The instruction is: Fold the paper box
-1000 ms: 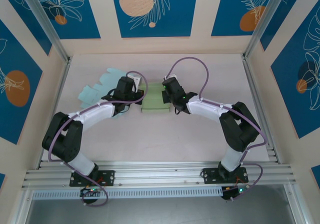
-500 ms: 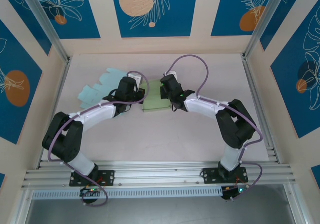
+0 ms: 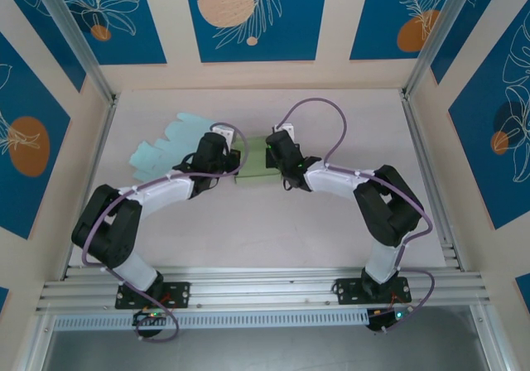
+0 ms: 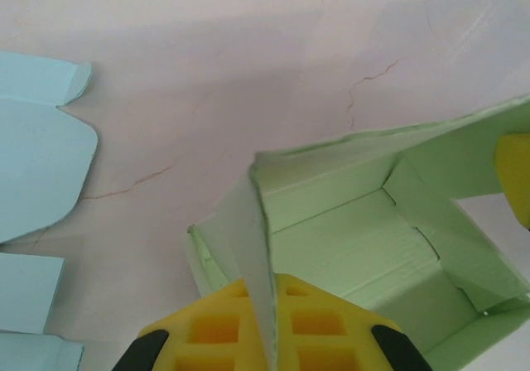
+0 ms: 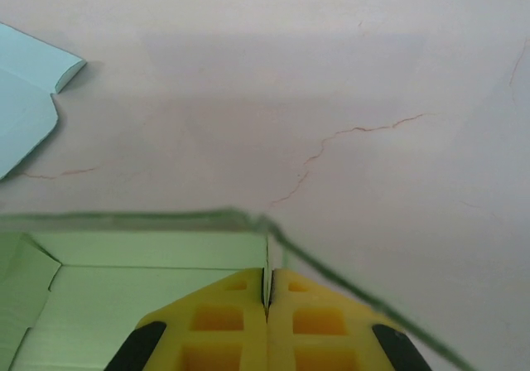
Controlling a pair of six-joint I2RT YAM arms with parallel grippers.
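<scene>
Top external view is showing the two arms drawing closer together in the middle of the frame than a second ago. The right gripper (image 3: 271, 157) is shifting leftward and the left gripper (image 3: 231, 157) is edging right, so less of the green paper box (image 3: 251, 162) is showing between them. I judge that the side walls are being pulled upright, which means the folding is well under way but not finished.

Left wrist view is showing the left gripper (image 4: 263, 309) clenched on a thin green wall that is standing on edge. The open box interior (image 4: 373, 238) is lying to the lower right, and a yellow finger of the other arm is peeking in at the right edge. Right wrist view is showing the right gripper (image 5: 267, 292) pinching the opposite wall, its pads closed flat on the paper, with the box floor at the lower left.

A flat blue sheet (image 3: 166, 143) is lying untouched on the table (image 3: 273, 222), left of the box, just beside the left arm.
</scene>
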